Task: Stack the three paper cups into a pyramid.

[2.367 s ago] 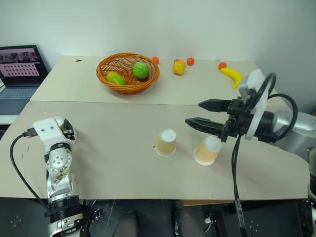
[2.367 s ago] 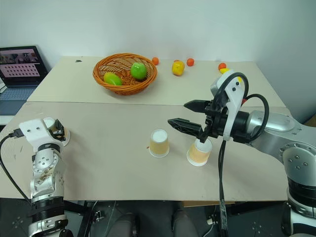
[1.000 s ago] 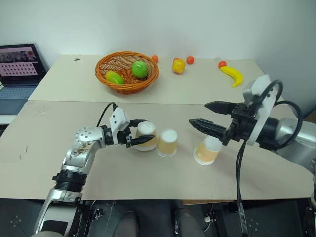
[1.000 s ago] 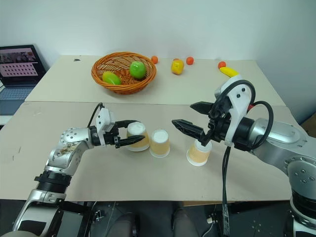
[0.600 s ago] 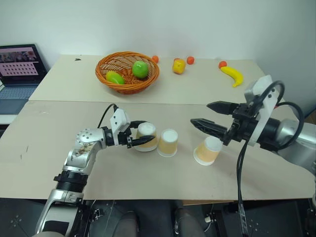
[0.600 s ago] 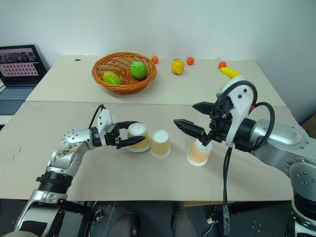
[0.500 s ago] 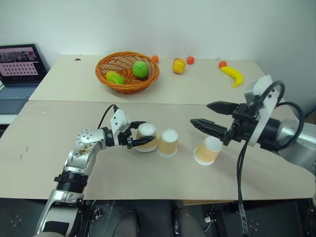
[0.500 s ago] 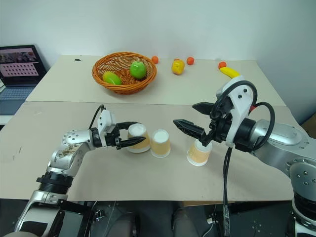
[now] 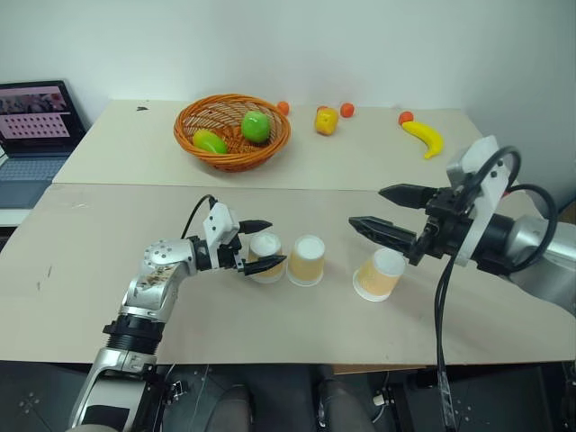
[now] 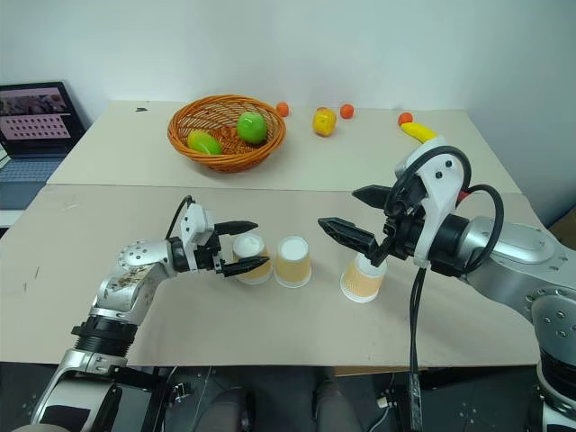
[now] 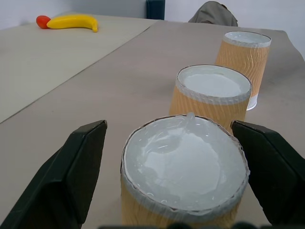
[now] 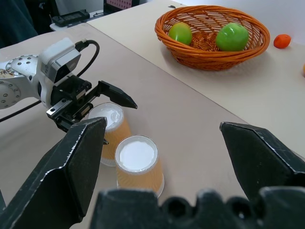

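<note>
since a second ago the left gripper has let go: its fingers, which were pinched on the leftmost cup, now stand apart on either side of it, and the cup sits base-up on the table. from where i stand the three cups run in a row, the middle cup just at three o'clock of the first, seemingly touching it, though the angle makes that hard to swear to. the third cup lies further toward three o'clock, standing straight, a little apart. the right gripper hangs above it with its jaws spread wide, holding nothing. these cups look light and thin-walled, easy to crush or knock over. i'd take the third one gently across its ribbed side, near the middle, not at the flimsy rim, then set it on the other two.
</note>
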Controlling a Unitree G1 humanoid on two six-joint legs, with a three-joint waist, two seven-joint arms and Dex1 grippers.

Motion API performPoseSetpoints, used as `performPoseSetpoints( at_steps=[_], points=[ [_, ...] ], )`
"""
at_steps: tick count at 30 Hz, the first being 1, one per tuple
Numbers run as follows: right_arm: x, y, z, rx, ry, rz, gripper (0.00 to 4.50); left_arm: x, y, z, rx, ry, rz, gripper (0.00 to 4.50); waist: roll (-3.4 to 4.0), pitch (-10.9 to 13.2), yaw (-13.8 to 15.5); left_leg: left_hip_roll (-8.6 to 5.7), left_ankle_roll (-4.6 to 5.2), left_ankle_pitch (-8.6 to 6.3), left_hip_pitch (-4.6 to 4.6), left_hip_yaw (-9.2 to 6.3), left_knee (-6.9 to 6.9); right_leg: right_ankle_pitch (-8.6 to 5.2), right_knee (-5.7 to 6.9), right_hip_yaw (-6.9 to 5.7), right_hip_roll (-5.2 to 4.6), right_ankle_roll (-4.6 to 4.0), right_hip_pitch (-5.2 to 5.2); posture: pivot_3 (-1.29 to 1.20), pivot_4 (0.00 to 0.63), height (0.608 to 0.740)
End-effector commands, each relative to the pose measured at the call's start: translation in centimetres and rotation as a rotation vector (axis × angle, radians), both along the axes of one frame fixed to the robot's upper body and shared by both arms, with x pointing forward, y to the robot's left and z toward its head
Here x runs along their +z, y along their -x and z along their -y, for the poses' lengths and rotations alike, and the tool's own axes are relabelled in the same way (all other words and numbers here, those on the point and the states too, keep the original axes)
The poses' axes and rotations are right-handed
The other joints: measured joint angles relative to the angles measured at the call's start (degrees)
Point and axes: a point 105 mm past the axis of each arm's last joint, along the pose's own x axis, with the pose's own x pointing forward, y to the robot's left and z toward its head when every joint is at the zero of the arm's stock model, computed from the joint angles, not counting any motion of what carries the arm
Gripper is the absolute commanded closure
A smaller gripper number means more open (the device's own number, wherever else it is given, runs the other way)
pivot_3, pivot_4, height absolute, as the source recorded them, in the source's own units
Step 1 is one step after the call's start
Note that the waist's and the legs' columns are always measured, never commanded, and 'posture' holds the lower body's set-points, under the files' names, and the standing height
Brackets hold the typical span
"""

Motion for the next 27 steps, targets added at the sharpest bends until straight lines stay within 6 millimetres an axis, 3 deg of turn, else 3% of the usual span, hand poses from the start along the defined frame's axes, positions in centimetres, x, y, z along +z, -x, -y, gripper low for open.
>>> performPoseSetpoints(
  at_steps=[1, 13, 17, 22, 25, 27],
  points=[
    [1.7, 0.3, 0.2, 0.001, -0.017, 0.077, 0.00, 3.8, 0.1, 0.8, -0.033, 0.086, 0.058, 0.07, 0.00, 0.0, 0.0, 0.00, 0.00, 0.00, 0.00, 0.00, 0.00, 0.00, 0.00, 0.00, 0.00, 0.00, 0.00, 0.00, 0.150, 0.737],
    [1.6, 0.2, 0.7, -0.016, -0.007, 0.077, 0.00, 11.7, 0.7, 0.8, -0.080, 0.180, 0.116, 0.07, 0.00, 0.0, -0.1, 0.01, 0.01, -0.01, -0.03, -0.04, 0.12, -0.04, 0.06, -0.01, 0.03, 0.07, 0.00, 0.00, 0.150, 0.737],
    [1.3, 0.5, 4.1, -0.124, 0.046, 0.055, 0.00, 15.2, 3.8, -0.2, -0.245, 0.093, 0.028, 0.07, -0.01, 0.0, 0.0, 0.02, 0.01, -0.01, -0.20, -0.10, 0.18, -0.05, 0.03, -0.08, 0.05, 0.09, -0.10, 0.00, 0.150, 0.737],
    [-0.9, 1.7, 7.8, -0.252, 0.110, -0.004, 0.00, 14.7, 6.2, -0.5, -0.310, -0.086, -0.015, 0.07, 0.05, 0.0, 0.2, -0.06, 0.22, -0.14, -0.09, -0.03, 0.19, -0.12, -0.04, -0.03, -0.04, 0.17, 0.05, 0.00, 0.150, 0.737],
    [-3.0, 3.1, 10.4, -0.355, 0.085, -0.054, 0.00, 15.5, 6.8, 0.3, -0.330, -0.085, -0.014, 0.07, 0.04, 0.0, 0.6, -0.05, 0.22, -0.14, -0.11, -0.06, 0.25, -0.33, 0.01, -0.05, -0.01, 0.50, 0.06, 0.00, 0.150, 0.737],
    [-3.8, 3.8, 11.0, -0.374, 0.077, -0.067, 0.00, 15.7, 7.1, 0.6, -0.340, -0.072, -0.024, 0.07, 0.04, 0.0, 0.7, -0.02, 0.21, -0.14, -0.07, -0.11, 0.31, -0.35, 0.03, -0.04, 0.06, 0.54, 0.13, 0.00, 0.150, 0.737]
  ],
)
